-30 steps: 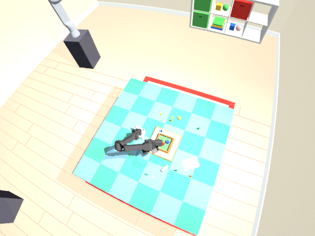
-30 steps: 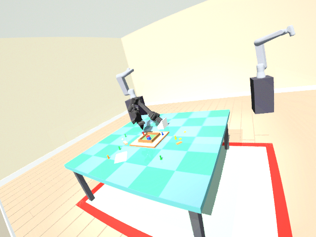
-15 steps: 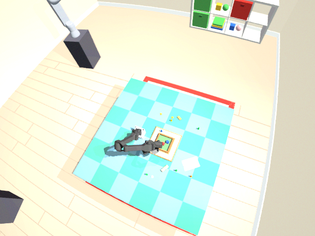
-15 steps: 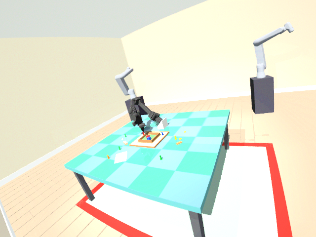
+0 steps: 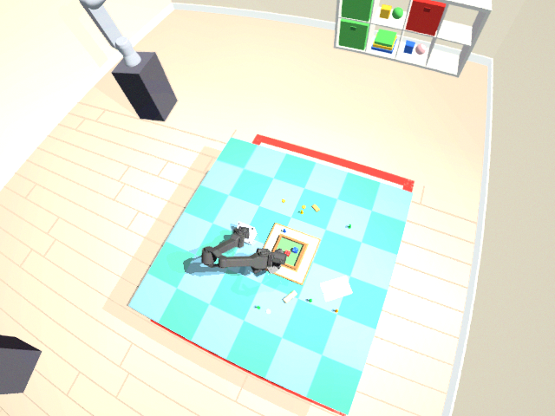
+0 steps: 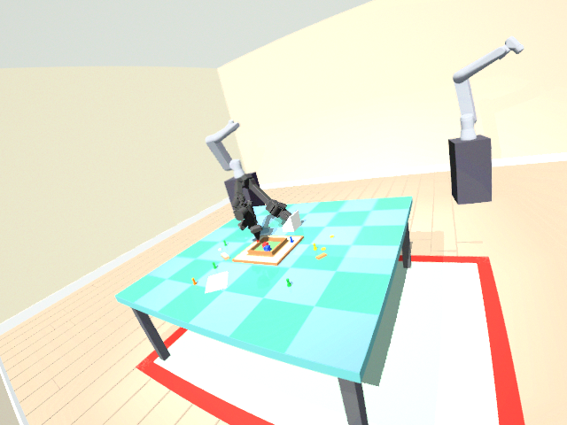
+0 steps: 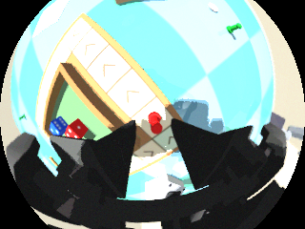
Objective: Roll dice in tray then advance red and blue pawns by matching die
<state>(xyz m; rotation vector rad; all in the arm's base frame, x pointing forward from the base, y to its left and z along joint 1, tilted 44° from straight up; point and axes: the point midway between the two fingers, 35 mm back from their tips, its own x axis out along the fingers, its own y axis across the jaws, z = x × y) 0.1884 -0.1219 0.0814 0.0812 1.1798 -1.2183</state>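
Claw (image 5: 274,266) (image 6: 258,237) (image 7: 153,123) was part-open, empty. Red pawn (image 6: 258,241) (image 7: 155,122) stood on the board's (image 5: 311,250) (image 6: 279,262) (image 7: 130,94) corner, between but below the tips; I judged that descending off-centre could topple it.

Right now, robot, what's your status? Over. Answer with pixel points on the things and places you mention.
Gripper (image 5: 278,264) (image 6: 258,238) (image 7: 153,123) open above red pawn (image 7: 155,122). Both dice, red (image 5: 287,253) (image 7: 76,129) and blue (image 5: 295,250) (image 6: 267,248) (image 7: 58,126), in tray (image 5: 298,263) (image 6: 260,253) (image 7: 95,102). Nothing seen between fingers and pawn.

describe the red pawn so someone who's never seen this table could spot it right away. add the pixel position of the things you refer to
On the checkered turquoise table (image 5: 340,358) (image 6: 275,315), find the square game board (image 5: 311,258) (image 6: 291,250) (image 7: 106,69) with arrow-marked spaces around a sunken green tray (image 5: 290,257) (image 7: 91,114). The red pawn (image 7: 155,123) stands on its border, near a corner, below the gripper (image 7: 153,122). It is rounded, unlike the red die (image 7: 77,129) inside the tray.
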